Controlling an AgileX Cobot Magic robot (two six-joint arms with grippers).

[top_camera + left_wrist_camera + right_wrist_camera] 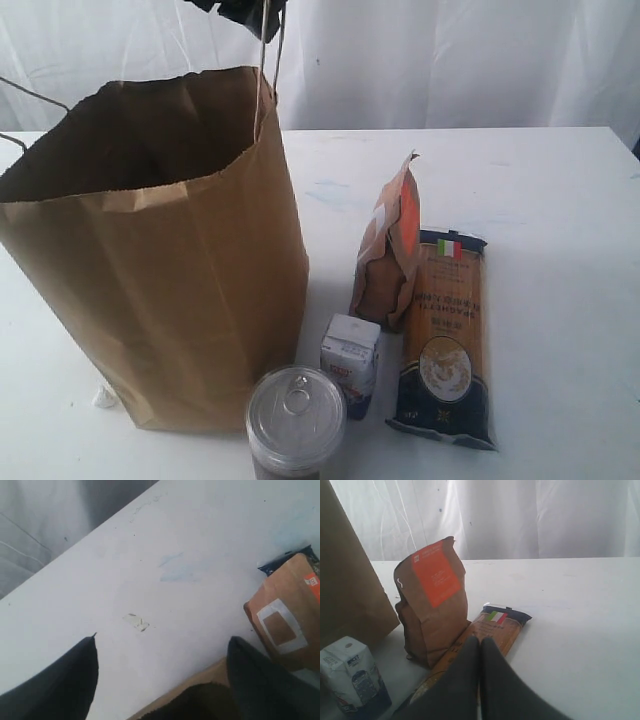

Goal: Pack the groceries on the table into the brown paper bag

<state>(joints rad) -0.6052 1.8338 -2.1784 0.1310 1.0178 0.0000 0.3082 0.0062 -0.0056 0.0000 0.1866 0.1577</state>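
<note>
Four groceries wait on the tabletop [560, 200] beside the brown paper bag [170, 290]: silver-topped can [296, 415], small white-blue carton [350, 362], brown orange-labelled pouch [390, 250], dark-blue spaghetti packet [443, 340]. Left end effector [162, 640] gapes empty above the bag; right end effector [480, 640] is closed, empty.

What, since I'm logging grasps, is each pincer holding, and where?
Nothing seen: the right pincer is shut empty; the left pincer is open above the bag.

The bottom of the silver-topped can [296, 418] is cut off. Inside the brown paper bag [170, 260] it is too dark to see. The small carton's [350, 362] words are too tiny to read.
</note>
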